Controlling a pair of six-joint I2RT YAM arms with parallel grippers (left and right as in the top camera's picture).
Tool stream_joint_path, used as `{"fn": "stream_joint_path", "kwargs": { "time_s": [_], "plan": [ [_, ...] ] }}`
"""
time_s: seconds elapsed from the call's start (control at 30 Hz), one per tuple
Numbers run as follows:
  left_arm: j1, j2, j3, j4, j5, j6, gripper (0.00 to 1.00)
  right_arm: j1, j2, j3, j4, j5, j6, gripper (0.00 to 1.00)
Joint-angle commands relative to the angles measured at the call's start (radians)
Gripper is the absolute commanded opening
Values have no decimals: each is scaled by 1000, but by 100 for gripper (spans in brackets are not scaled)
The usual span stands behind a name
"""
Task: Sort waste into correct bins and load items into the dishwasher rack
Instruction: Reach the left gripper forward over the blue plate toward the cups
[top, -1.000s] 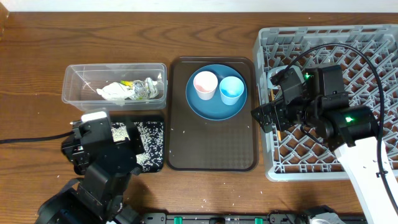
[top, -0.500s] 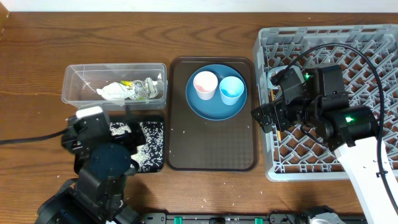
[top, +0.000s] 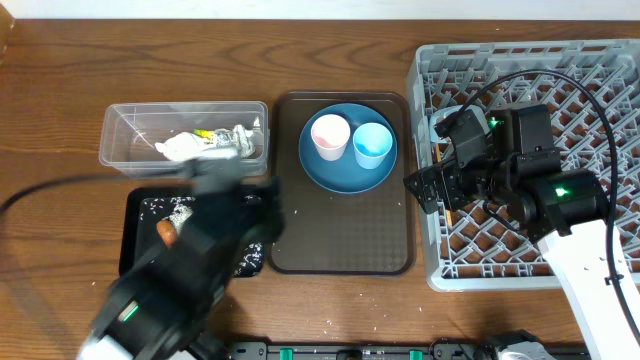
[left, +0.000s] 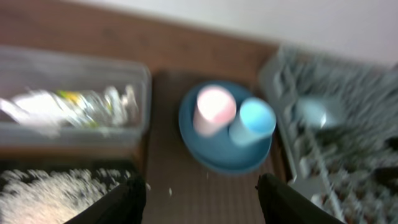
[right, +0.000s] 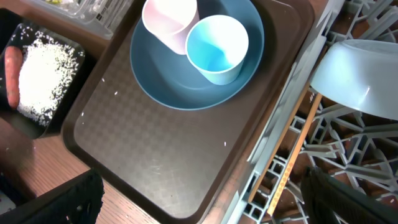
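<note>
Two bins left of the brown serving tray (top: 340, 240): a clear tub (top: 120, 120) at the far corner, holding crumpled white paper (top: 178, 150), a yellow-green packet (top: 204, 133) and a crinkled foil wrapper (top: 240, 138); a black tray (top: 135, 205) at the near corner, just beside the serving tray, with loose rice grains (top: 182, 212) and a small orange carrot (top: 167, 232). Motion-blurred in the overhead view, the left arm across the black tray's right half, reaching the serving tray's left edge. Left gripper (left: 200, 186) with fingers partly open, nothing between them, touching nothing, aimed over the serving tray's near left part. On the far half of the serving tray, a dark-blue plate (top: 345, 178) bearing a pink cup (top: 330, 136) and a light-blue cup (top: 372, 145), upright, side by side, touching. A few stray white grains on the serving tray's bare surface. Right gripper (right: 205, 199) above the serving tray's right edge, fingers spread wide, empty, in contact with nothing. Right of the serving tray, just beside it, the grey dishwasher rack (top: 600, 62), with a pale-blue bowl (right: 360, 78) upside down near its left wall and wooden chopsticks (right: 291, 149) lying along that same wall.
</note>
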Motion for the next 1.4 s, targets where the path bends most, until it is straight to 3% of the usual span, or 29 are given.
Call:
{"fn": "stream_joint_path", "kwargs": {
  "time_s": [0.0,0.3,0.67,0.87,1.13,1.2,1.37],
  "plan": [
    [3,196,45,-9,88,-40,60,4,1,8,-1,0,4,99],
    [3,555,184,108,120,-41,53,4,1,8,-1,0,4,99],
    [180,676,184,250,410,-45,53,4,1,8,-1,0,4,99],
    [254,728,184,282,414,-60,53,4,1,8,-1,0,4,99],
    [251,823,183,329,414,-71,53,4,1,8,-1,0,4,99],
    [251,845,183,332,414,-71,47,4,1,8,-1,0,4,99],
    [253,879,183,356,413,-71,46,4,1,8,-1,0,4,99]
  ]
}}
